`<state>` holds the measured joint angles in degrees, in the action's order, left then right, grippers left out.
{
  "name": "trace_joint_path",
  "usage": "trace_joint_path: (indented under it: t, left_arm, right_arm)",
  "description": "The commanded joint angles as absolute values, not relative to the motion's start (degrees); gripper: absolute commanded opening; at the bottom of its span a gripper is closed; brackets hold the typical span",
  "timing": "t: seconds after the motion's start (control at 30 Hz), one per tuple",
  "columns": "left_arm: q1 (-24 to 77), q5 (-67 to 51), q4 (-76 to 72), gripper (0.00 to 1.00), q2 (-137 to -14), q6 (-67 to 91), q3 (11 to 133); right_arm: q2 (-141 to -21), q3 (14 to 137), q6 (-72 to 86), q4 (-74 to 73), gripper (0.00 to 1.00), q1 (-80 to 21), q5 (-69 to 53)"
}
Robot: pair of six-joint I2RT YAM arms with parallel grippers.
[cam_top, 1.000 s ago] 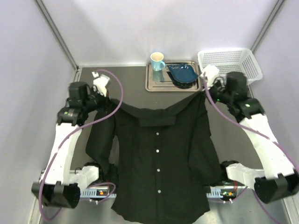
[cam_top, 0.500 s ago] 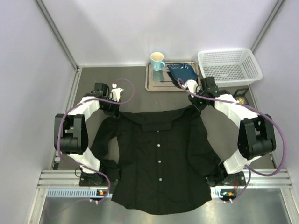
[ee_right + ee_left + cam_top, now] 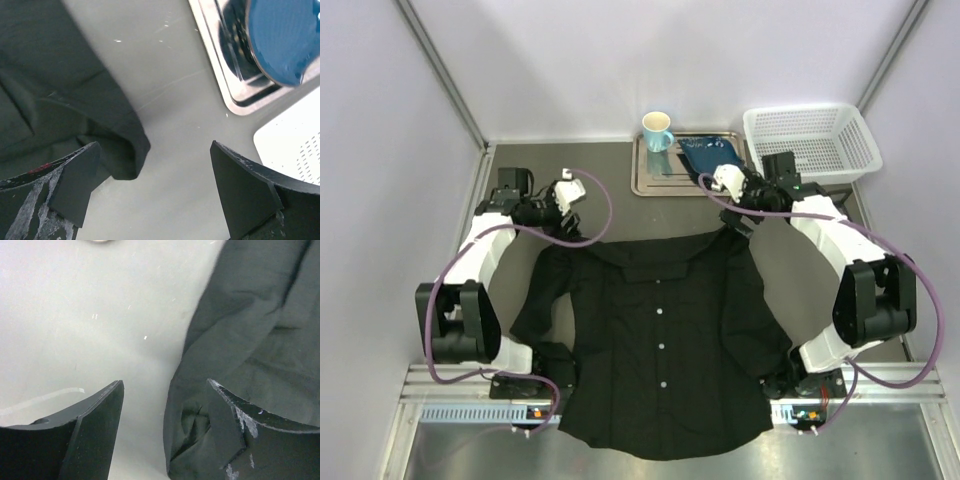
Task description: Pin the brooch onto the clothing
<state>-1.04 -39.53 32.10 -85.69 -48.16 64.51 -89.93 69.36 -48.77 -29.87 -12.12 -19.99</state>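
Plainly the shirt (image 3: 660,330) is soft and limp. It lies flat and front up on the bench (image 3: 660,212), collar at the far side. It would likely bunch or slide under a push, so a pinch on a doubled edge, collar or shoulder seam, looks the surest hold. No brooch shows in any view.

The left hand (image 3: 165,385) is partly open and holds nothing, one finger over the edge of the shoulder cloth. The right hand (image 3: 155,146) is wide and empty, with the other shoulder's corner lying between its fingers, near the tray (image 3: 215,65).
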Motion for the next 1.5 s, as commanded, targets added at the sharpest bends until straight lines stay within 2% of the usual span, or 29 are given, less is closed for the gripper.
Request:
trace_joint_path:
  t: [0.0, 0.2, 0.5, 0.7, 0.83, 0.9, 0.97, 1.0, 1.03, 1.13, 1.3, 1.47]
  left_arm:
    - [4.0, -46.1, 36.6, 0.72, -82.1, -69.8, 60.9]
    - [11.9, -41.2, 36.4, 0.66, -83.8, -80.4, 57.7]
    - [16.2, -37.9, 33.8, 0.66, -86.4, -88.4, 55.2]
    - [19.3, -34.5, 25.6, 0.64, -86.0, -90.3, 50.4]
    - [20.1, -33.8, 22.9, 0.61, -86.6, -89.4, 49.6]
    - [20.2, -33.9, 22.2, 0.53, -87.1, -87.2, 50.4]
    - [20.1, -34.0, 21.5, 0.44, -88.0, -85.1, 52.1]
    - [20.0, -33.8, 21.3, 0.33, -88.4, -82.6, 52.9]
    - [20.0, -32.9, 21.3, 0.29, -88.8, -80.9, 53.8]
    - [19.2, -33.0, 22.3, 0.13, -91.1, -75.3, 58.2]
    - [16.1, -35.1, 23.1, 0.01, -99.1, -63.3, 68.2]
    - [14.4, -33.8, 26.0, 0.00, -111.1, -51.5, 82.2]
  right_arm:
    - [-85.7, 68.4, -61.4, -31.4, 0.92, -14.1, -30.0]
    - [-87.9, 67.0, -71.3, -31.3, 0.82, -18.7, -32.5]
    - [-87.5, 59.6, -85.6, -31.3, 0.76, -21.5, -33.2]
    - [-90.3, 57.7, -88.2, -28.2, 0.71, -22.9, -30.3]
    - [-91.8, 58.0, -85.9, -23.9, 0.61, -22.9, -29.3]
    - [-92.0, 58.8, -84.3, -23.1, 0.55, -22.9, -29.1]
    - [-92.2, 59.7, -82.5, -22.9, 0.38, -22.8, -28.8]
    - [-92.5, 60.9, -80.4, -22.9, 0.31, -22.7, -28.7]
    - [-93.1, 61.7, -79.3, -22.9, 0.17, -22.3, -28.6]
    - [-96.1, 66.5, -72.8, -22.9, 0.00, -20.2, -28.1]
    - [-104.3, 80.3, -60.5, -27.5, 0.00, -16.4, -28.5]
    - [-114.3, 92.0, -51.3, -35.3, 0.00, -14.7, -29.1]
